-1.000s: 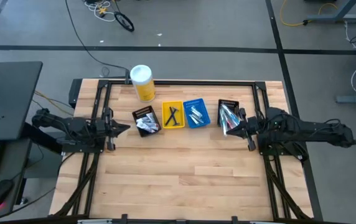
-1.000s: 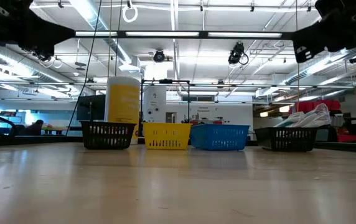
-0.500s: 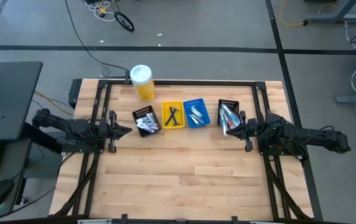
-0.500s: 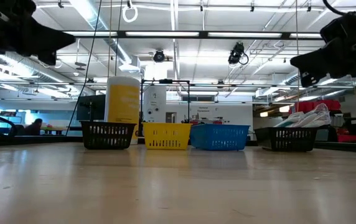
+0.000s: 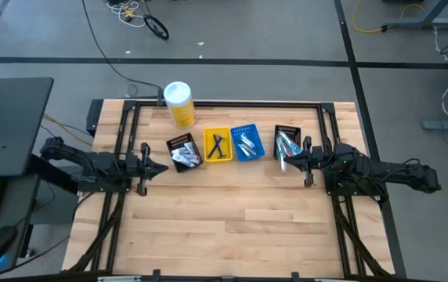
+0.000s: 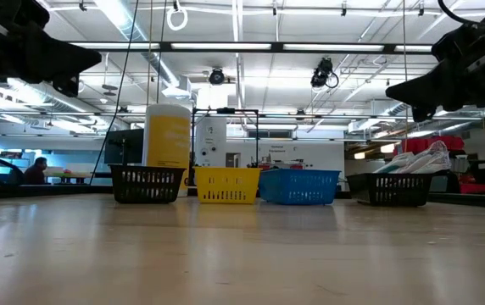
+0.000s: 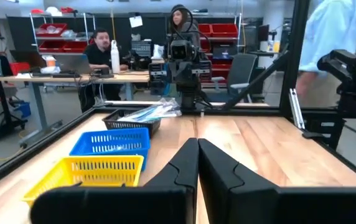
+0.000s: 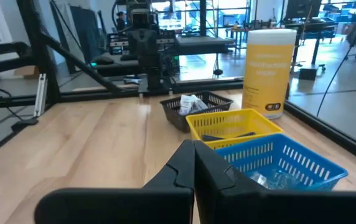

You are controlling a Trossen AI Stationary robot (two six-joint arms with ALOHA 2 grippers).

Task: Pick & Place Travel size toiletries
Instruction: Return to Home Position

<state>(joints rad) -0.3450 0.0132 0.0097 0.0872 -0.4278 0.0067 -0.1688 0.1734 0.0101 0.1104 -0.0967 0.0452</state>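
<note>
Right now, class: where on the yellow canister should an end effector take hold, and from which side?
Probably mid-body on the yellow canister, below its white lid, coming level from the left: it stands upright, and a black basket sits in front.

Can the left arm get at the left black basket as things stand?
Probably yes: the left gripper, shut, hangs just left of the left black basket, with only bare table between them. The right gripper is far across, by the right black basket.
</note>
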